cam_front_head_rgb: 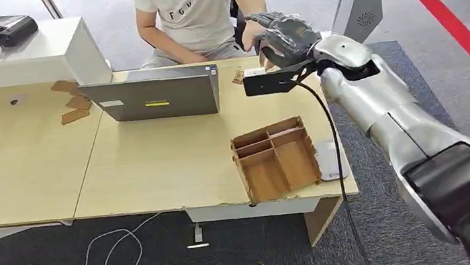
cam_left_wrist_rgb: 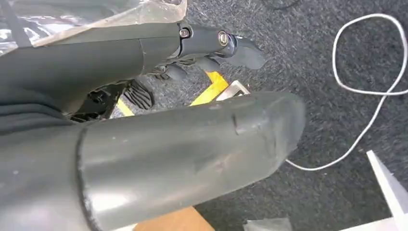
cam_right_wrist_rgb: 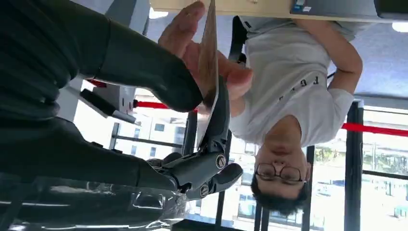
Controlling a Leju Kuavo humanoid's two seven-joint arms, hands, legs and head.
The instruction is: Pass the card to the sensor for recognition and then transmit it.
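Observation:
My right hand [cam_front_head_rgb: 284,35] reaches over the far edge of the desk [cam_front_head_rgb: 155,162] towards a seated person. In the right wrist view my thumb and a dark finger pinch a thin brown card [cam_right_wrist_rgb: 208,62], seen edge-on. The person's hand [cam_right_wrist_rgb: 192,38] also has its fingers on the card, opposite mine. In the head view the person's hand [cam_front_head_rgb: 251,34] sits just behind my right hand. A flat white sensor pad [cam_front_head_rgb: 332,160] lies at the desk's right edge, well short of my hand. My left hand [cam_left_wrist_rgb: 207,45] hangs over the carpet, fingers loose, holding nothing.
A grey laptop [cam_front_head_rgb: 160,94] stands between me and the person. A wooden compartment tray [cam_front_head_rgb: 276,158] lies next to the sensor pad. Small wooden pieces [cam_front_head_rgb: 73,101] lie left of the laptop. A white cable [cam_front_head_rgb: 117,245] and small items lie on the carpet below.

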